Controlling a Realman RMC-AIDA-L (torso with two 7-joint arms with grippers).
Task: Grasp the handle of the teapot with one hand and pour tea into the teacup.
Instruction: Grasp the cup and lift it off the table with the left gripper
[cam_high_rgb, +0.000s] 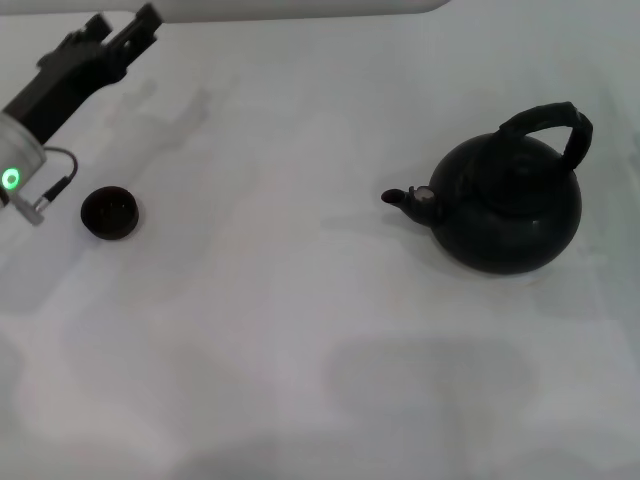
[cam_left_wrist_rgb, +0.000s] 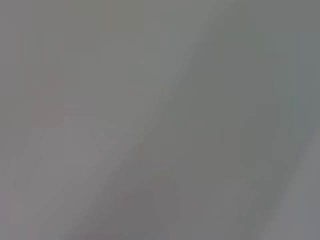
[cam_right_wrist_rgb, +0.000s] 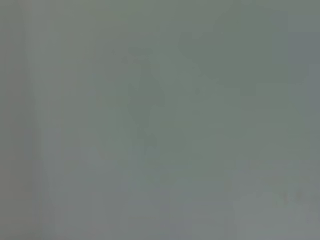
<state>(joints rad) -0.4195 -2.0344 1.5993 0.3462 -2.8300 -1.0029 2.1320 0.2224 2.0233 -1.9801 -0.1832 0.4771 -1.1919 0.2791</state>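
Over on the left, the left claw (cam_high_rgb: 120, 38) hangs above the far corner of the white bench (cam_high_rgb: 300, 330), a green light glowing on its wrist; its fingers point away toward the back edge and I cannot tell how far apart they stand, though nothing is in them. Just beside that wrist, nearer me, sits the teacup (cam_high_rgb: 110, 213), upright and untouched. Well apart from it, on the right, the teapot (cam_high_rgb: 505, 205) stands on its base with the spout (cam_high_rgb: 408, 198) aimed toward the cup and the handle (cam_high_rgb: 552, 128) arching over its top, free of any grip.

To my eye the job has not started: the grasp on the handle is the step in hand. The next move calls for a claw coming down over the arch and closing round it before any lift, carry and tilt toward the cup.

The right arm is nowhere in the head view. Both wrist views show only a grey blur.
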